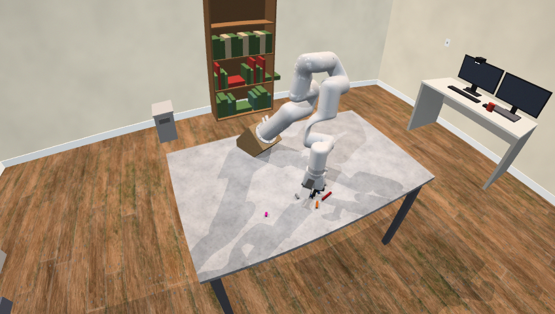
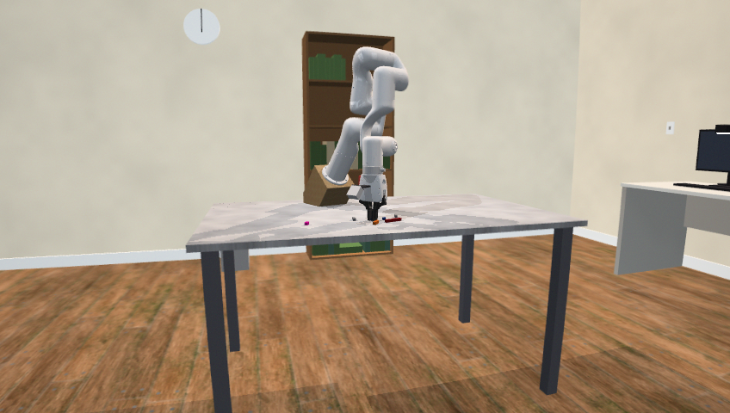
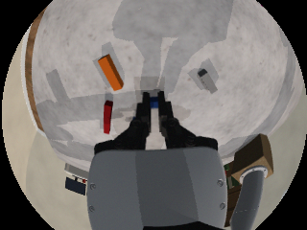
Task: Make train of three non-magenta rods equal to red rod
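Note:
My gripper [image 3: 153,100] stands low over the table and is shut on a small blue rod [image 3: 153,103]; it also shows in the top view [image 1: 312,193] and the exterior view [image 2: 372,217]. An orange rod [image 3: 109,72] lies flat to the left of the fingers, also seen in the top view [image 1: 317,203]. A red rod [image 3: 107,118] [image 1: 326,195] lies beside the orange one. A grey rod [image 3: 203,75] [image 1: 296,195] lies to the right of the fingers. A magenta rod [image 1: 266,214] [image 2: 306,223] lies apart, further along the table.
The arm's brown base block [image 1: 254,142] stands at the table's back edge. A second blue rod [image 2: 383,217] lies behind the red rod. The table's front edge [image 2: 384,237] is near the rods.

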`<state>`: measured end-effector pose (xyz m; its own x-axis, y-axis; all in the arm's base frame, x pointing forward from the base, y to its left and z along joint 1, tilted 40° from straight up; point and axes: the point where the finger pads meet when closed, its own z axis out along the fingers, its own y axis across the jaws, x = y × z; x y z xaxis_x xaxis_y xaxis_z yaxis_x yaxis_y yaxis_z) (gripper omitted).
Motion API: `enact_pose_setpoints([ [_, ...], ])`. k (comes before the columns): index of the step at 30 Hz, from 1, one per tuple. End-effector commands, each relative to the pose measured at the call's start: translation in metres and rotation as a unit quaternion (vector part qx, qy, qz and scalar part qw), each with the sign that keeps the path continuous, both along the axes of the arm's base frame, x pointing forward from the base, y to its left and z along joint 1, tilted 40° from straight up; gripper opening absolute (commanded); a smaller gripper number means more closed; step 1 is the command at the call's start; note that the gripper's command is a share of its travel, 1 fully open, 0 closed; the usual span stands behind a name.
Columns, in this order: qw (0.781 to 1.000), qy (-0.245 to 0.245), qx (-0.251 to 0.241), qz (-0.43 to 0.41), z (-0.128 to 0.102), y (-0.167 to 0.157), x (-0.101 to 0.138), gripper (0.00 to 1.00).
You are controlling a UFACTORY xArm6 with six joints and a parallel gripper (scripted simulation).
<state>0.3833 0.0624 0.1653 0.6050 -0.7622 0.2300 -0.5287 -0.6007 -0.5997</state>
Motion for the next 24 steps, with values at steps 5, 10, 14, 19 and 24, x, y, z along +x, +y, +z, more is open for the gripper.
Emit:
enact_pose_setpoints([
  [5, 1.0, -0.001, 0.0, 0.0, 0.0008, 0.0, 0.0005, 0.04],
  [10, 1.0, -0.001, 0.0, 0.0, 0.0008, 0.0, 0.0005, 0.04],
  [14, 1.0, -0.001, 0.0, 0.0, 0.0013, -0.0001, 0.0002, 0.04],
  [19, 1.0, -0.001, 0.0, 0.0, 0.0043, -0.0011, -0.0022, 0.04],
  [24, 1.0, -0.001, 0.0, 0.0, 0.0083, -0.0024, -0.0054, 0.04],
])
